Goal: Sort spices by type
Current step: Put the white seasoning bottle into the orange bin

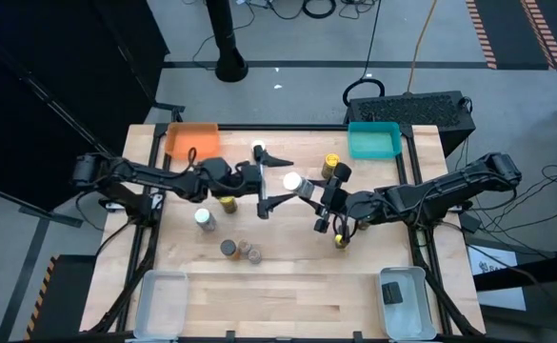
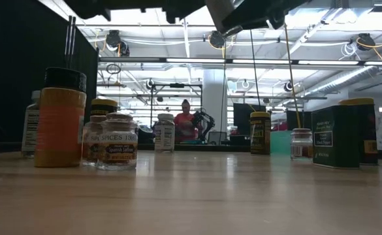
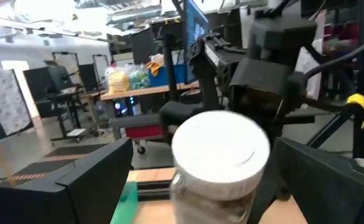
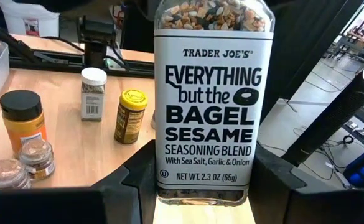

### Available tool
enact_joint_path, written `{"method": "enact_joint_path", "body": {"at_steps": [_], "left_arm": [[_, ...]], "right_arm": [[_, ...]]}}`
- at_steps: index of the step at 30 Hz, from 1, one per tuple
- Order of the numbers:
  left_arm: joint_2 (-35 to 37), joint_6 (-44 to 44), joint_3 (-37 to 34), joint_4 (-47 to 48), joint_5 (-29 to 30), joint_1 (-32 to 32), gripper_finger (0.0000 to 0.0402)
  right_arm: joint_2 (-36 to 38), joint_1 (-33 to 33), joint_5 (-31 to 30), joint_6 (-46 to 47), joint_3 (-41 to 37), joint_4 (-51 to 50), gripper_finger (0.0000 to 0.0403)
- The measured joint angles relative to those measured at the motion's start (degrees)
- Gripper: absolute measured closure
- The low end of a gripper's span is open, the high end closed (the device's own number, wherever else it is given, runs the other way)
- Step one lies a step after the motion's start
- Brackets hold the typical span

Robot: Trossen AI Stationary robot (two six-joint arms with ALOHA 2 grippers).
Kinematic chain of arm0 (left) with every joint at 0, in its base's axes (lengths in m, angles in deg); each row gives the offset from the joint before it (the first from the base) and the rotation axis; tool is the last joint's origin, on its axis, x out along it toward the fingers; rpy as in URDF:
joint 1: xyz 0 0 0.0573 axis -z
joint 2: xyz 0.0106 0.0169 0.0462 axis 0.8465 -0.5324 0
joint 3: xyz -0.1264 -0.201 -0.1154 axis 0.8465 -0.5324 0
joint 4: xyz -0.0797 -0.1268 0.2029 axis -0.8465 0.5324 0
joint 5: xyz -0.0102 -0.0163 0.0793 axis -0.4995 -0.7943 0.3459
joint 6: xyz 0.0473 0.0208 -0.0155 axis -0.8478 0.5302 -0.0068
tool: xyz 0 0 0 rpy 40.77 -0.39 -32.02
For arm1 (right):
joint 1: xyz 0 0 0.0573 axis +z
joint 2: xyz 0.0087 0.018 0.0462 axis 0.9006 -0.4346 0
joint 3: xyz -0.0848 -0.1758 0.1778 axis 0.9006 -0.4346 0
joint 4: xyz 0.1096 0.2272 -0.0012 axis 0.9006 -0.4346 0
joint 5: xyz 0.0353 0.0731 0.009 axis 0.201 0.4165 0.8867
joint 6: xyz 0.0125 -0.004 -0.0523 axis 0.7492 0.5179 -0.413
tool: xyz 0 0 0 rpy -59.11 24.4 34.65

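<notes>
Mid-handover above the table centre: right gripper (image 1: 308, 193) clamps the clear white-lidded bagel-seasoning jar (image 4: 210, 99); left gripper (image 1: 270, 178) spread wide around its white lid (image 3: 220, 144). Next: left closes, right releases.

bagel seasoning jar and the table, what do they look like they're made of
The bagel seasoning jar, held in the right gripper, looks like clear glass or plastic: the seeds show through above its white printed label. Which of the two cannot be told. The lid, seen between the open fingers of the left gripper, looks like smooth white plastic. The table looks like pale wood: plank seams and grain show, matte finish.
</notes>
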Motion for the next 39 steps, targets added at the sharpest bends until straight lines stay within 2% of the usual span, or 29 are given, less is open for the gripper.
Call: {"method": "enact_joint_path", "body": {"at_steps": [4, 8, 18, 24, 30, 32, 35, 39], "left_arm": [[-1.33, -2.15, 1.41, -0.01, -0.31, 0.09, 0.0010], [-1.33, -2.42, 1.82, 0.16, -0.50, 0.12, 0.0030], [-1.33, -2.60, 1.82, 0.14, -1.91, 0.12, 0.0119], [-1.33, -2.74, 1.82, 0.09, -1.93, 0.14, 0.0186], [-1.33, -0.24, 1.82, -0.04, -0.61, 0.21, 0.0188], [-1.33, 0.33, 1.82, 0.08, 0.49, 0.29, 0.0188], [-0.70, 2.04, 1.80, 2.28, 5.84, 0.30, 0.0188], [2.86, 1.76, 1.70, 10.76, 20.54, 0.09, 0.0188]], "right_arm": [[0.00, 0.02, -0.01, -0.75, 0.00, 0.36, 0.0240], [0.00, 0.02, 0.03, -1.01, 0.00, 0.40, 0.0240], [0.00, 0.02, 0.02, -1.01, 0.00, 0.38, 0.0240], [0.00, -0.02, -0.07, -1.01, 0.00, 0.38, 0.0240], [0.00, 0.00, 0.30, -0.53, 0.00, 1.36, 0.0240], [0.00, 0.00, 0.32, -0.27, 0.00, 1.36, 0.0219], [0.44, -0.04, -0.75, 0.79, 0.00, 1.81, 0.0145], [2.50, 0.27, -3.95, 3.15, 0.09, 0.72, 0.0071]]}}
